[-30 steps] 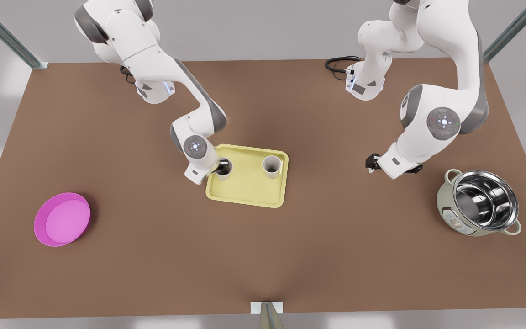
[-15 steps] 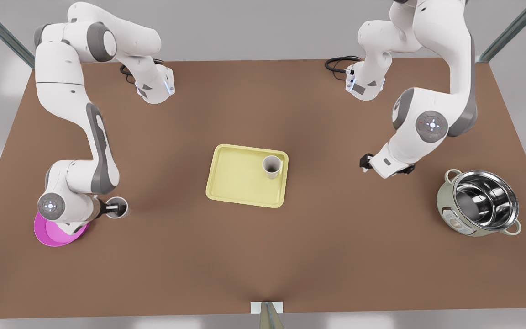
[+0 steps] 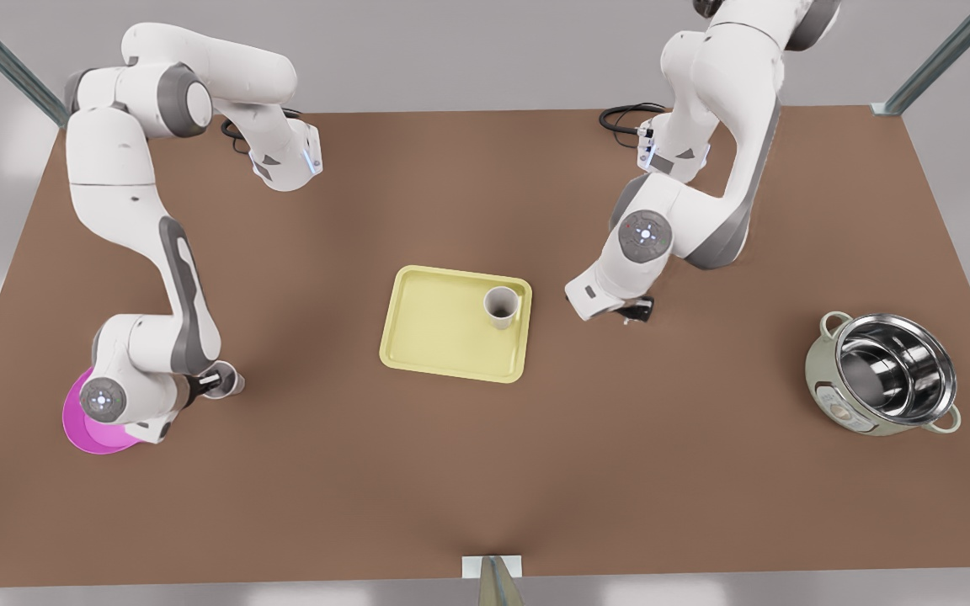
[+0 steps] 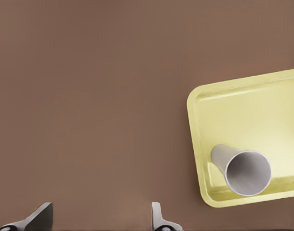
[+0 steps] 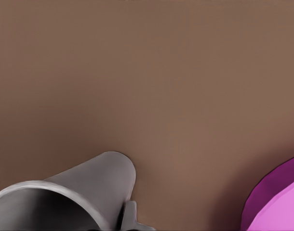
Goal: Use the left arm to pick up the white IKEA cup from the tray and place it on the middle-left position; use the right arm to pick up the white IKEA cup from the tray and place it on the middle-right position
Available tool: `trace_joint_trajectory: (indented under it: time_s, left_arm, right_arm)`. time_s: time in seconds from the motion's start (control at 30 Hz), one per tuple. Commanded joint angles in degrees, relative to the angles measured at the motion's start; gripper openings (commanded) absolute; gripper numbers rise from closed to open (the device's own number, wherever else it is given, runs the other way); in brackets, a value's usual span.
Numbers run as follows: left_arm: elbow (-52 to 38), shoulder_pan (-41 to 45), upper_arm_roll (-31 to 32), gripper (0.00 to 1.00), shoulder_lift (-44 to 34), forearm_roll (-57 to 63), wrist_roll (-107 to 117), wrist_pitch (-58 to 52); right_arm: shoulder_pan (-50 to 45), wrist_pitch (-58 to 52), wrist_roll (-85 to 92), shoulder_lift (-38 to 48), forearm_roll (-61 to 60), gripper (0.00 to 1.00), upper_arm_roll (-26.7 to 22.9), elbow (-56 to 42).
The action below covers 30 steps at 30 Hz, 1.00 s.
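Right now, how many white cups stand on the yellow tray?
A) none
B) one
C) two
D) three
B: one white cup stands on the yellow tray near the open left jaws; the right jaws grip the other cup beside the magenta plate.

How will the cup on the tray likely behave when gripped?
The cup looks rigid and thin-walled, so probably light. Standing upright on the tray, tapering toward its base, it may tip if nudged sideways. Its smooth wall might slip in the left pincer.

Brown table [image 3: 485, 471] — carrying yellow tray [image 3: 443, 337], magenta plate [image 3: 85, 433], steel pot [image 3: 881, 374].
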<state>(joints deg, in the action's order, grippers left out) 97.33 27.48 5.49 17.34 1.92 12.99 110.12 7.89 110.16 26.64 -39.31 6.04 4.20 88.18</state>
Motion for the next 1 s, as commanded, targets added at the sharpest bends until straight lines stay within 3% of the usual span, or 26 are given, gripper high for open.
trace_joint_trajectory:
  time_s: [0.0,0.07,0.1,0.13,0.27,0.5,0.63,0.7,0.8,0.83,0.9,0.97]
  left_arm:
    - [-1.5,3.9,0.0,1.0,2.2,0.2,29.5,3.3]
    - [-1.9,5.7,0.0,1.0,2.4,0.1,32.1,3.4]
    - [-2.2,6.4,0.0,1.0,3.8,0.0,32.3,4.3]
    - [-2.4,7.2,0.0,1.0,5.8,-0.2,32.3,5.0]
    - [-2.5,9.5,0.0,1.0,11.4,-0.3,36.3,12.8]
    - [-2.9,11.4,0.0,1.0,15.1,-0.4,36.8,16.1]
    - [-2.4,12.7,0.0,1.0,17.3,-0.2,36.7,16.2]
    - [-2.4,13.1,0.0,1.0,19.0,-0.1,36.7,17.2]
    - [-2.4,13.1,0.0,1.0,20.0,0.1,36.7,17.4]
    - [-2.4,13.1,0.0,1.0,20.1,0.1,36.7,17.3]
    - [-2.5,13.0,0.0,0.64,19.7,0.0,36.3,16.7]
    - [-2.8,12.7,-0.2,0.39,19.4,0.0,35.9,16.4]
  right_arm:
    - [-0.1,0.8,14.4,-0.4,-0.5,0.27,0.3,0.0]
    - [0.0,0.8,14.4,-0.5,-0.5,0.33,0.4,0.0]
    - [0.0,0.8,14.2,-0.4,-0.3,0.79,0.4,0.0]
    - [0.0,0.7,14.4,-0.4,-0.3,1.0,0.4,0.0]
    - [0.3,-0.2,15.5,2.5,-0.3,1.0,0.9,-0.1]
    - [0.5,-0.8,16.7,3.9,-0.5,1.0,0.8,-0.1]
    - [0.2,-2.8,14.7,12.5,-6.2,0.96,1.6,-0.2]
    - [-2.2,-12.9,3.6,12.8,-5.9,1.0,2.8,-8.9]
    - [-3.5,-20.5,-2.3,15.0,-2.8,1.0,2.0,-13.8]
    - [-6.0,-21.4,-7.4,19.4,-2.7,1.0,1.9,-13.4]
    - [-6.5,-21.9,-15.3,26.3,-2.7,1.0,0.7,-8.0]
    - [-5.8,-17.5,-15.6,29.6,-3.4,1.0,0.6,-3.7]
